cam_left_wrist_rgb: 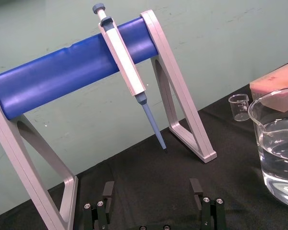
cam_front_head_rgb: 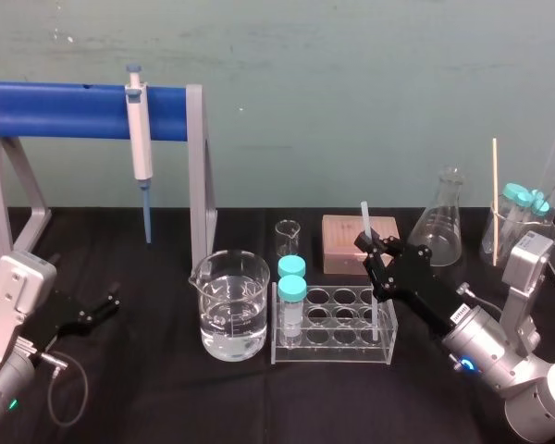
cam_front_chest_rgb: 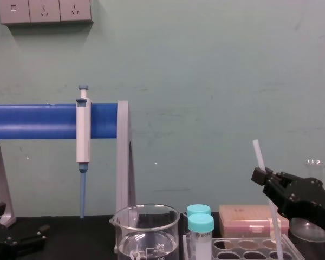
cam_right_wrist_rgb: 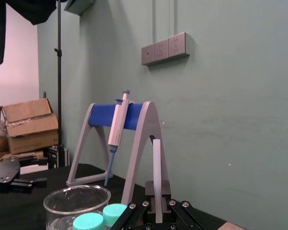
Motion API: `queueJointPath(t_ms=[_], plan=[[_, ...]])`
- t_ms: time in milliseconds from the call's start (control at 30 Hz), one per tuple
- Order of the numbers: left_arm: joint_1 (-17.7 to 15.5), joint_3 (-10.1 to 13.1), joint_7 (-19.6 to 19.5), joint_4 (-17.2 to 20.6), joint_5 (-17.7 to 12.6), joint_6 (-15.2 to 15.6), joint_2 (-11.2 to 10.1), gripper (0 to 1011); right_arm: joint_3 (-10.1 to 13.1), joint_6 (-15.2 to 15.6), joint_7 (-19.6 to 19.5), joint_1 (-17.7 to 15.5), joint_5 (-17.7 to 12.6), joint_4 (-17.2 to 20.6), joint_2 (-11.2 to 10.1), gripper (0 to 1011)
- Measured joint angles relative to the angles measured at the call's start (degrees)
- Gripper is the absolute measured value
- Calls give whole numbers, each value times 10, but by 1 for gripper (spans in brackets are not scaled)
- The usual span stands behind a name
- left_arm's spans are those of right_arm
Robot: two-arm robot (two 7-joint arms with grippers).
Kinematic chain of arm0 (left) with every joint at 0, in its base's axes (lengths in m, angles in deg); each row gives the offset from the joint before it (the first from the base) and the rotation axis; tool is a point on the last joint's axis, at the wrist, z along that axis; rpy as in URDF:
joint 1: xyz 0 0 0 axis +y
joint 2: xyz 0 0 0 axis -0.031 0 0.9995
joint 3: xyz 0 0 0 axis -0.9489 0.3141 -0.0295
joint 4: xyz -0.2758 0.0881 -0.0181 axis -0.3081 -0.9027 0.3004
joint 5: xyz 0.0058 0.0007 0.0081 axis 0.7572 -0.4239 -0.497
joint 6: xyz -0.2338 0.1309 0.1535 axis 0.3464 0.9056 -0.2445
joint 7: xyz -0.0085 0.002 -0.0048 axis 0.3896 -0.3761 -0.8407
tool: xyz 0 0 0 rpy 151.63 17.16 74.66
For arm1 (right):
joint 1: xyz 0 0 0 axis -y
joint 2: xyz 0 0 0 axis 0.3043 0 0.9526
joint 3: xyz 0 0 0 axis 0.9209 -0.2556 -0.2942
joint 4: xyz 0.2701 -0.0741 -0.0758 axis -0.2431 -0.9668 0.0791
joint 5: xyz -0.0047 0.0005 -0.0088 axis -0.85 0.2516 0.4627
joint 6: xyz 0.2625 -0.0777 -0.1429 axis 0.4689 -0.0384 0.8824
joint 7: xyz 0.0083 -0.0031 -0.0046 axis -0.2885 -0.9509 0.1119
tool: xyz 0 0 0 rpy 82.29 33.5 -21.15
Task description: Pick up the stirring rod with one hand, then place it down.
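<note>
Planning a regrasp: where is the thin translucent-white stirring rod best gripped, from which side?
Its bare top, from the side: the stirring rod stands nearly upright, right gripper shut just below, lower end at the clear rack. Left gripper rests parked, open.

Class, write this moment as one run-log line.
right end effector: shut on stirring rod, rod near upright, lower end at test tube rack | left end effector: open, idle at far left
</note>
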Motion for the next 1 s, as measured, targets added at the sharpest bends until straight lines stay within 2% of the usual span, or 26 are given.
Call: queueJointPath(t_ms=[467, 1000], plan=[[0, 0, 0, 0, 0, 0, 0, 1000, -10, 17, -25, 3, 25, -9, -5, 66], [0, 0, 0, 0, 0, 0, 0, 1000, -9, 16, -22, 2, 23, -9, -4, 66]])
